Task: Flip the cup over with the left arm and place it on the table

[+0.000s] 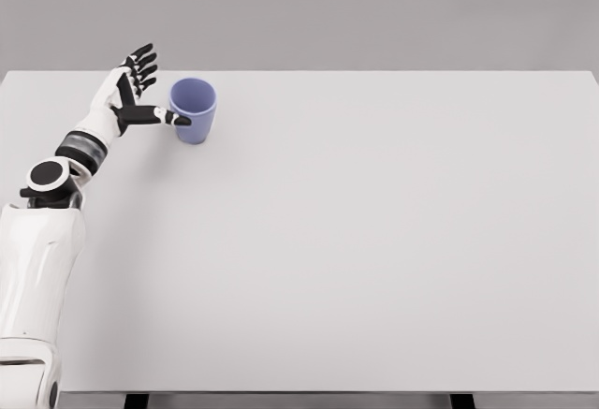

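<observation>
At far left of the white table [374, 259], a small lavender plastic-looking cup [194, 109] stands mouth up.
Left hand [131, 91] is spread, holding nothing, thumb tip at the cup's wall; probably light, stiff and smooth, best gripped round the wall mid-height.

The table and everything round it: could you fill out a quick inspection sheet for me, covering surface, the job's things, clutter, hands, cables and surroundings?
Surface: white table, flat.
Job's things: blue cup, standing upright with its mouth up, near the far left corner.
Clutter: nothing seen.
Hands: left hand beside the cup on its left, fingers spread, thumb tip at the cup's wall, no grasp visible; right hand not in view.
Cables: nothing seen.
Surroundings: plain grey wall behind; dark table legs at the bottom edge.
</observation>
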You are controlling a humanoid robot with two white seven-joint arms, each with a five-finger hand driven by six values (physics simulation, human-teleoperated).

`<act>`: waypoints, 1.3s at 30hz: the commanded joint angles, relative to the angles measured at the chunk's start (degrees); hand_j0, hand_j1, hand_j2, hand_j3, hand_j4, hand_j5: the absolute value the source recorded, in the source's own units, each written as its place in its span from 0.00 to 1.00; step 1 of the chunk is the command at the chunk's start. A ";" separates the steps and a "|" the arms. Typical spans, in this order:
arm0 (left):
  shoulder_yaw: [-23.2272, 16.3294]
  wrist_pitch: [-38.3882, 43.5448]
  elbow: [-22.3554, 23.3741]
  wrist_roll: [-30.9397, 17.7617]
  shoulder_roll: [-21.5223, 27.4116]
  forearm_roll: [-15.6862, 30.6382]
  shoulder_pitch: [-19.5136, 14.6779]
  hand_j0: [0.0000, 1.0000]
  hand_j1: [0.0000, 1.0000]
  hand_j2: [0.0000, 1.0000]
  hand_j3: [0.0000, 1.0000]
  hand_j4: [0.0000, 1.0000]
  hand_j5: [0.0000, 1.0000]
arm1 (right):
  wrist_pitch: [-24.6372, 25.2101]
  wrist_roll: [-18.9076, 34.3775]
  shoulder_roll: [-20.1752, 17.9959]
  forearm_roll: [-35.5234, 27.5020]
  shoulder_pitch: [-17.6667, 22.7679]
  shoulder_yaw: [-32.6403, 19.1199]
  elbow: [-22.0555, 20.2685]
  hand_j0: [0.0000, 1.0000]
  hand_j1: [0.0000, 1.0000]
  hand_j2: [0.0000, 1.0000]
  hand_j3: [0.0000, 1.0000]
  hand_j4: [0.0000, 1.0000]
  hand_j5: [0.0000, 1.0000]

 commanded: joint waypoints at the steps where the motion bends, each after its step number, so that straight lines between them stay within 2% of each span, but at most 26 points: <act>1: 0.07 -0.08 -0.12 0.06 0.06 -0.15 0.00 1.00 1.00 1.00 1.00 1.00 1.00 | 0.00 0.01 0.00 0.00 0.00 0.03 0.01 1.00 1.00 1.00 1.00 1.00 1.00; 14: -0.01 -0.52 -0.91 -0.03 1.20 -0.06 0.61 1.00 1.00 1.00 1.00 1.00 1.00 | 0.00 0.01 0.00 0.00 0.00 0.03 0.01 1.00 1.00 1.00 1.00 1.00 1.00; 24: -0.10 -0.43 -9.78 -0.03 1.64 -0.15 4.13 1.00 1.00 1.00 1.00 1.00 1.00 | 0.00 0.01 0.00 0.00 0.00 0.03 0.01 1.00 1.00 1.00 1.00 1.00 1.00; 37: -0.45 -0.61 -13.04 -0.12 1.29 -0.24 5.54 1.00 1.00 1.00 1.00 1.00 1.00 | 0.00 0.01 0.00 0.00 0.00 0.03 0.01 1.00 1.00 1.00 1.00 1.00 1.00; 39: -0.45 -0.61 -14.97 -0.12 1.38 -0.24 6.06 1.00 1.00 1.00 1.00 1.00 1.00 | 0.00 0.01 0.00 0.00 0.00 0.03 0.01 1.00 1.00 1.00 1.00 1.00 1.00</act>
